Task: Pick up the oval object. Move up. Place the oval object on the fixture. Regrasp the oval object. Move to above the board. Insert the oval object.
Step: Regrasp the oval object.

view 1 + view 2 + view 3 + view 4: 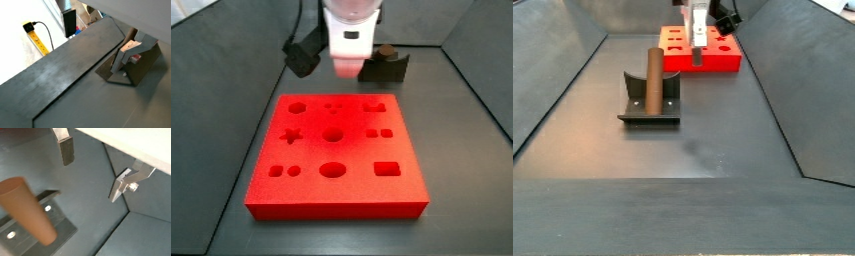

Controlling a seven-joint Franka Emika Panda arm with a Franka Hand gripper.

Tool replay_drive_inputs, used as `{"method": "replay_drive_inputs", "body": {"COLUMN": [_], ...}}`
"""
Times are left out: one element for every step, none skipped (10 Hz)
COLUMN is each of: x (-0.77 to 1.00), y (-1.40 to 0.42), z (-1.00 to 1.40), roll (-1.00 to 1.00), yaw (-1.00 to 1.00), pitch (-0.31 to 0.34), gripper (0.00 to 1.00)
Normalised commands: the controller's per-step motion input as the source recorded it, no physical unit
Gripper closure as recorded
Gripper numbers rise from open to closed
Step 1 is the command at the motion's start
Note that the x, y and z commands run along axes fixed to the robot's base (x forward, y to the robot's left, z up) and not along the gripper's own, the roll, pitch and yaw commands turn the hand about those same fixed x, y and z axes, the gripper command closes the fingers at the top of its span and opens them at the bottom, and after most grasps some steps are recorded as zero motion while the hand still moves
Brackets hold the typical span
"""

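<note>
gripper (93, 170): your fingers spread wide, holding nothing, raised behind the board (338, 155).
oval object (647, 78): leaning upright on fixture (649, 106), at board's 12 o'clock, parked there for your regrasp.

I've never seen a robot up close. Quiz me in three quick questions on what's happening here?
1. True or false: the gripper holds the oval object in its jaws.
2. Where is the oval object? A) in a hole of the board; B) standing on the fixture; C) lying flat on the floor.
3. What colour is the board?
Key: 1 false, the jaws are open and empty, near the board; 2 B; 3 red.
</note>
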Motion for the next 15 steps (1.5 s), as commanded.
{"method": "replay_drive_inputs", "body": {"x": [1.00,1.00,1.00,1.00,1.00,0.97,0.87,0.75,0.69,0.58,0.50,0.40,0.34,0.25,0.21], "y": [-0.01,-0.01,-0.01,-0.01,-0.01,-0.01,-0.01,0.00,0.00,-0.01,-0.01,-0.01,-0.02,-0.02,-0.02], "z": [-0.04,-0.04,-0.05,-0.06,-0.05,-0.05,-0.04,-0.04,-0.04,-0.04,-0.03,-0.03,-0.03,-0.03,-0.03], "roll": [0.10,0.10,0.10,0.09,0.08,0.07,0.07,0.07,0.07,0.08,0.10,0.11,0.11,0.11,0.11], "yaw": [-0.03,-0.06,-0.07,-0.08,-0.09,-0.08,-0.07,-0.04,-0.02,0.01,0.03,0.06,0.08,0.09,0.10], "pitch": [-0.145,-0.102,-0.076,-0.022,0.016,0.068,0.097,0.127,0.136,0.147,0.152,0.158,0.158,0.153,0.151], "gripper": [0.00,0.00,0.00,0.00,0.00,0.00,0.00,0.00,0.00,0.00,0.00,0.00,0.00,0.00,0.00]}}
